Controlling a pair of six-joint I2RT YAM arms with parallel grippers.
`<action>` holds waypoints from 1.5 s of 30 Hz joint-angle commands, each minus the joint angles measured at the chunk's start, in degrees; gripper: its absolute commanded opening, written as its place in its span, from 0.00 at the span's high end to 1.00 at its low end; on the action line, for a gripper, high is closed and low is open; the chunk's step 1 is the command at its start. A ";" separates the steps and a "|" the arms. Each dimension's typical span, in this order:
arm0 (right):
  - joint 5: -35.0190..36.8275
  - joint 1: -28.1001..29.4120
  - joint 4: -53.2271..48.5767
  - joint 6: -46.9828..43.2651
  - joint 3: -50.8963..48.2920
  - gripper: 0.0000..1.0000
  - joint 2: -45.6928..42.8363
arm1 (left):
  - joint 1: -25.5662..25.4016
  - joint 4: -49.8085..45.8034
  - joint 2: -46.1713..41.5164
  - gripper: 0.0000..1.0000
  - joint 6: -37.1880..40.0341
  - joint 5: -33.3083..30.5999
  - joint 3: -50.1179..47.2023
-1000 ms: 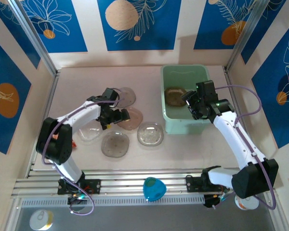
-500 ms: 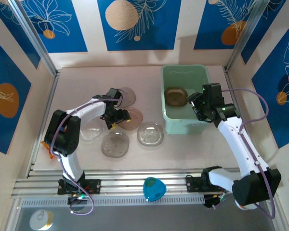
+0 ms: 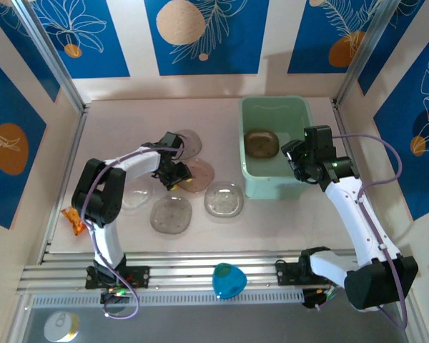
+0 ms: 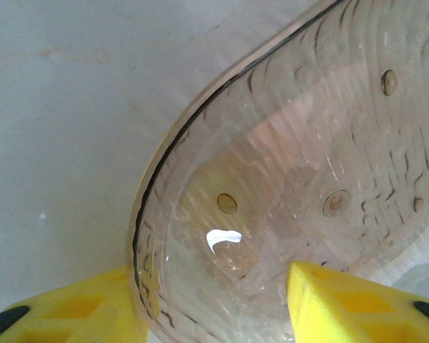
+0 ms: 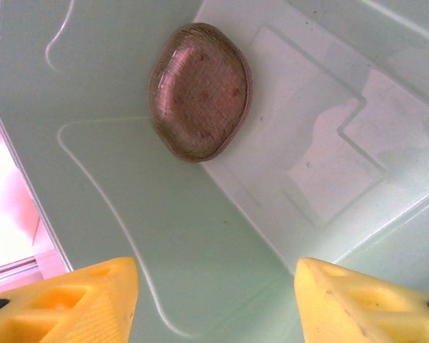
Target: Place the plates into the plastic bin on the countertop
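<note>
Six small translucent rounded-square plastic plates could be counted: five on the flat pale beige-pink countertop (image 3: 129, 121) and one inside the single bin. On the near side of the left gripper (image 3: 175, 174) lay a greyish plate (image 3: 171, 214), with a clear plate (image 3: 223, 199) to the gripper's near right and another clear plate (image 3: 134, 196) to its near left. One orange packet (image 3: 75, 220) lay well off to that gripper's left, at the countertop's edge. The left gripper sat low over the left edge of a pinkish-tinted plate (image 3: 200, 176). Its two yellow fingers (image 4: 71, 314) were parted enough to straddle the rim, one outside the plate and one over its ribbed inside. Whether either finger pressed on the plastic could not be told. Just beyond that gripper lay the fifth countertop plate, greyish-pink (image 3: 193, 145). The right gripper (image 3: 294, 153) hung above the right part of the pale mint-green rectangular plastic bin (image 3: 268, 187). Its yellow fingers (image 5: 372, 307) were spread wide with nothing between them. A brownish plate (image 5: 200, 93) rested on the bin's floor ahead of those fingers and apart from them.
</note>
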 commanded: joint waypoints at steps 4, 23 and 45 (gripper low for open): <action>0.30 -0.33 -0.62 -1.12 -0.67 0.41 -0.60 | -0.43 1.16 1.15 0.59 -1.17 1.12 -0.89; 0.54 -0.12 0.08 -0.77 -1.68 0.45 -1.78 | -0.43 4.76 -2.23 0.97 -1.44 1.79 -3.06; 2.37 -0.11 -0.22 -1.82 0.75 0.48 -2.77 | -0.43 7.02 -12.33 1.00 2.09 -0.05 -4.07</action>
